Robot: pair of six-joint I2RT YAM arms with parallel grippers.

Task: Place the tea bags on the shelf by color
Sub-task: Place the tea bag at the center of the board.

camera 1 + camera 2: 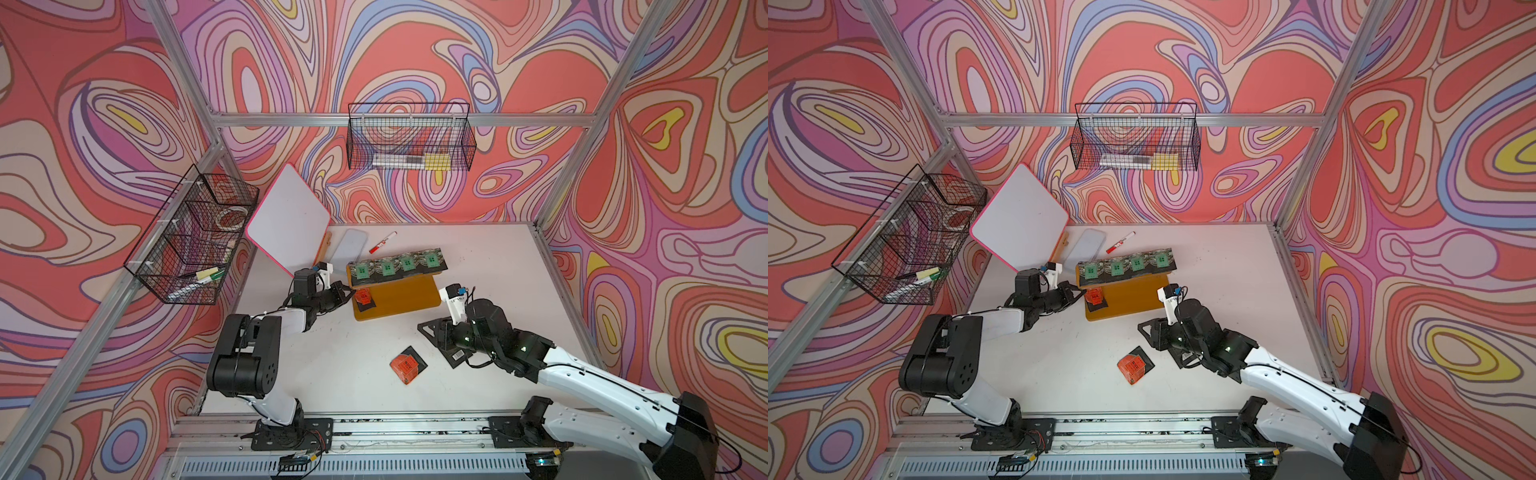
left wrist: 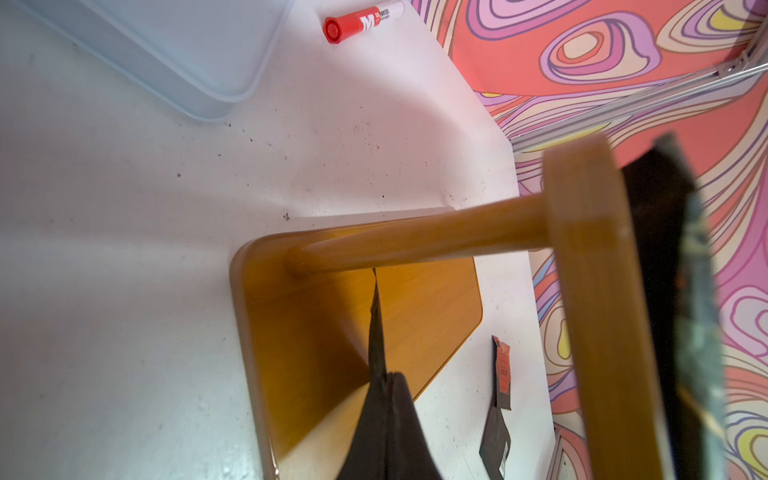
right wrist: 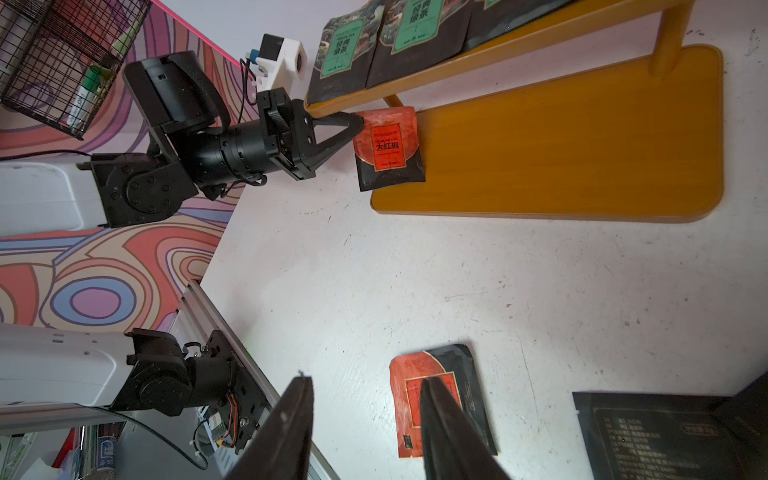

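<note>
The left tool (image 3: 358, 120) is pinching a red tea bag (image 3: 388, 147) at the end of the shelf's (image 1: 407, 301) low board. Four green tea bags (image 1: 397, 264) are sitting on the top board. The right tool (image 3: 365, 419) is hanging open over the surface (image 1: 332, 365), near another red tea bag (image 1: 408, 365).

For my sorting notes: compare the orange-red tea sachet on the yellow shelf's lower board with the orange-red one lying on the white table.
The orange-red sachet on the mustard-yellow shelf's lower board is pinched at a corner by the shut left hand; the orange-red sachet on the white table lies free, ungripped. The shelf one overhangs the board's end; the table one lies flat. Both show orange-red fronts facing up.
</note>
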